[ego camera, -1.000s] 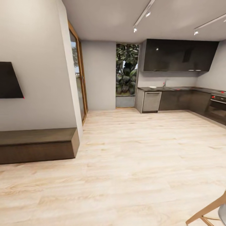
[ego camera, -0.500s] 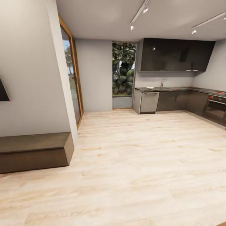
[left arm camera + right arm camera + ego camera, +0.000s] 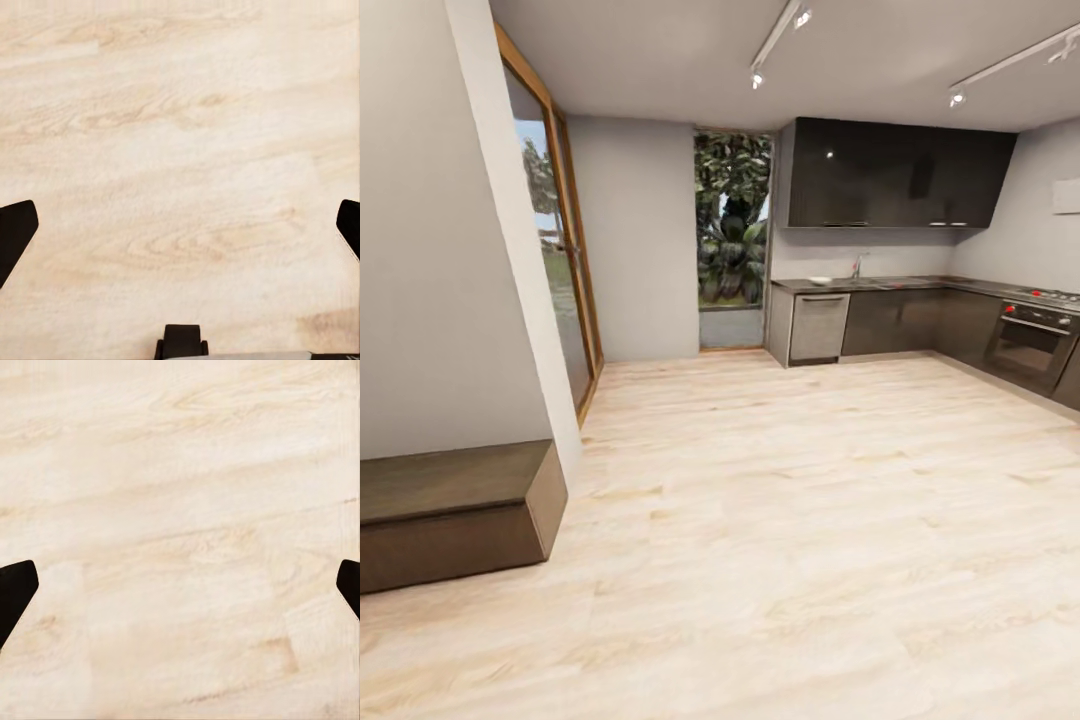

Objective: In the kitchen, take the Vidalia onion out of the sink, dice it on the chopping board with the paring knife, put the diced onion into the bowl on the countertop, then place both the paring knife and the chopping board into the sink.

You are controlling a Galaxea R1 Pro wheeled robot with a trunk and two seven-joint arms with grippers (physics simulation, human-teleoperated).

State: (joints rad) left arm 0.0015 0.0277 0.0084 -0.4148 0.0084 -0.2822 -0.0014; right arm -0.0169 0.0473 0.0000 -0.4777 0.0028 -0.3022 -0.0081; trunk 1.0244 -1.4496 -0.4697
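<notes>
Far across the light wood floor (image 3: 780,520), the kitchen (image 3: 900,260) holds the countertop (image 3: 920,284) with a small white bowl (image 3: 819,280), contents too distant to tell, beside the faucet (image 3: 855,266). Both the left gripper (image 3: 180,225) and right gripper (image 3: 180,585) are spread wide and empty above floorboards.

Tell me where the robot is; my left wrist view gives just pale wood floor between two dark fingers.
Observer: In the head view it faces the kitchen across open wood floor; the countertop runs along the far wall.
Operator: Any bowl or sink visible?
Observer: A small white shape, likely the bowl, sits on the countertop beside the faucet; the basin is too small to tell.
Operator: And the right arm?
Observer: The right wrist view shows the right gripper empty, fingers wide apart, over floor.
</notes>
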